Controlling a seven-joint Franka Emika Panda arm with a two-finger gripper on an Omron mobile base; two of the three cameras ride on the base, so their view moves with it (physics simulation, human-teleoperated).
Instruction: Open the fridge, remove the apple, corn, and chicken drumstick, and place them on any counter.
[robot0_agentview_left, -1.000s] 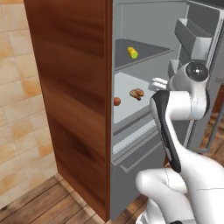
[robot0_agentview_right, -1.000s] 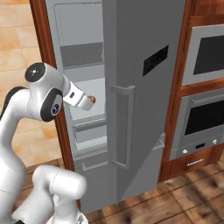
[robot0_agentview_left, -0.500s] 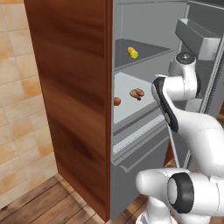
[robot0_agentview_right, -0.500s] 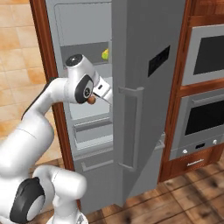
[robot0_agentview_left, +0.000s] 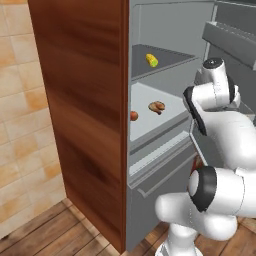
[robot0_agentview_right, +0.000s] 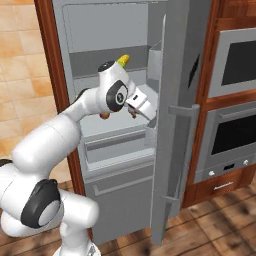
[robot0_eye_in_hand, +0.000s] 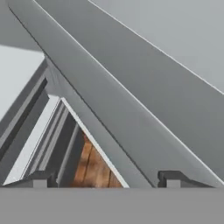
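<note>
My fridge (robot0_agentview_left: 165, 75) stands open, its door (robot0_agentview_right: 172, 125) swung out to my right. A second ago my arm was folded low in front of the shelves with my wrist near the middle shelf; half a second ago it had stretched up toward the door's inner side, and now my wrist has pushed further that way, sitting close against the door's inner edge in the right base view. My gripper (robot0_eye_in_hand: 105, 177) looks along the grey door edge, with a strip of wooden floor (robot0_eye_in_hand: 94, 168) showing below. My fingertips (robot0_eye_in_hand: 39, 178) stand wide apart with nothing between them, so my hand is released and empty.

The food has not moved in that second. The corn (robot0_agentview_left: 151, 60) lies on the upper shelf, and its yellow tip peeks over my wrist joint in the right base view (robot0_agentview_right: 122, 60). The chicken drumstick (robot0_agentview_left: 157, 106) rests on the middle shelf, well apart from my hand. The apple (robot0_agentview_left: 134, 116) sits at the front left of that same shelf, just beside the wooden side panel (robot0_agentview_left: 85, 115)
</note>
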